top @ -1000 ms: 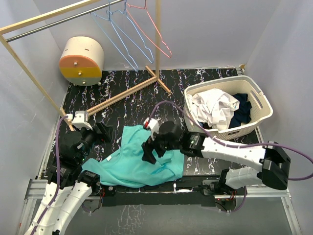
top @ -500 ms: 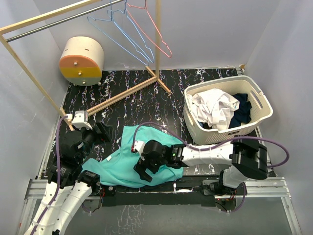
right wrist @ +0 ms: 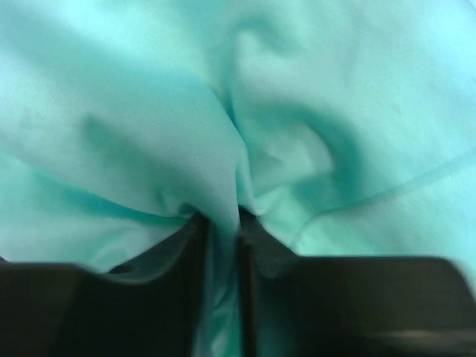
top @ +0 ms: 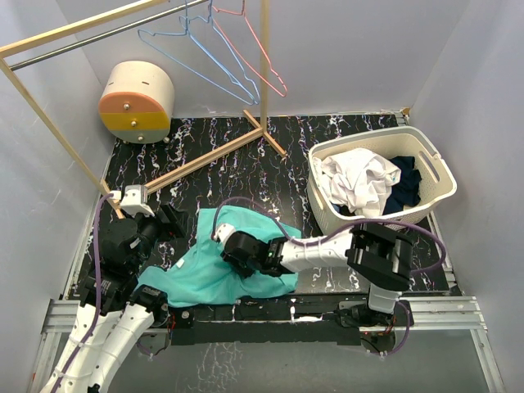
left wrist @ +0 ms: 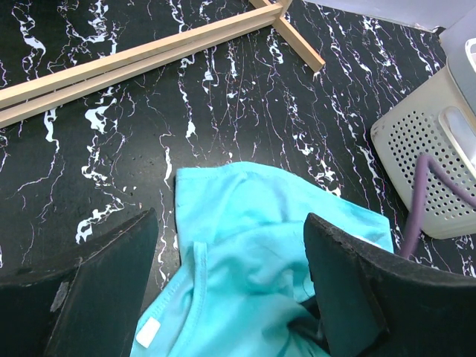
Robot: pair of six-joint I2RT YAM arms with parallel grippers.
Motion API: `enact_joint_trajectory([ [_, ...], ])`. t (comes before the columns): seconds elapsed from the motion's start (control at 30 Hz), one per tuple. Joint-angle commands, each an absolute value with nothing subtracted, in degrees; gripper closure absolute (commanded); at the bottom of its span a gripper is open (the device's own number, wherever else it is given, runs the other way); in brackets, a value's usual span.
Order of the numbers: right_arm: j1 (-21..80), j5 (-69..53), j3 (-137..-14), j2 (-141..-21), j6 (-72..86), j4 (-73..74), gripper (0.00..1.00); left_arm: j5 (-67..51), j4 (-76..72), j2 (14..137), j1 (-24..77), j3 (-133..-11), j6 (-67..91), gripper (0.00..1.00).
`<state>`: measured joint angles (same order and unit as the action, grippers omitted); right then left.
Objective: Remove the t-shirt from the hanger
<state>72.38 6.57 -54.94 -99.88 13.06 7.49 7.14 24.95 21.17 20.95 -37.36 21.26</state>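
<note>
While the black marbled table [top: 344, 139] carries it, the teal t-shirt [top: 201, 278] lies right under the right pincer — right gripper [right wrist: 221, 219] nearly closed, nipping a fold of cloth between its tips; left gripper [left wrist: 230, 223] spread wide off to the side, holding nothing. Lift slowly, I'd say, so the pinch holds. Small white tag [left wrist: 149, 329] beside the left gripper's finger — no writing legible.

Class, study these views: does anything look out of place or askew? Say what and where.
The t-shirt lies crumpled on the table, not on a hanger; the right hand pinches a fold of it. The hangers hang bare and tilted on the rail.
</note>
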Motion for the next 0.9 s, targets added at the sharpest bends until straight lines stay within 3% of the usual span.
enact_joint_trajectory([
  [0.0, 66.90, 11.82, -56.05, -102.30, 18.70, 10.36, 0.91, 7.76, 25.38, 20.99, 20.83, -38.32, 21.45, 0.23],
  [0.3, 38.48, -4.23, -54.33, -83.76, 24.16, 10.78, 0.92, 7.78, 25.40, 20.92, 20.83, -38.32, 21.45, 0.23],
  [0.53, 16.53, -14.06, -64.65, -71.66, 27.59, 15.31, 0.92, 7.74, 25.31, 21.07, 20.83, -38.32, 21.45, 0.23],
  [0.67, 9.36, -16.08, -72.98, -68.62, 30.31, 17.54, 0.92, 7.66, 25.29, 21.01, 20.83, -38.28, 21.45, 0.23],
  [0.87, 7.91, -14.34, -80.26, -66.72, 33.17, 18.35, 0.92, 7.64, 25.25, 20.83, 20.83, -38.24, 21.49, 0.23],
])
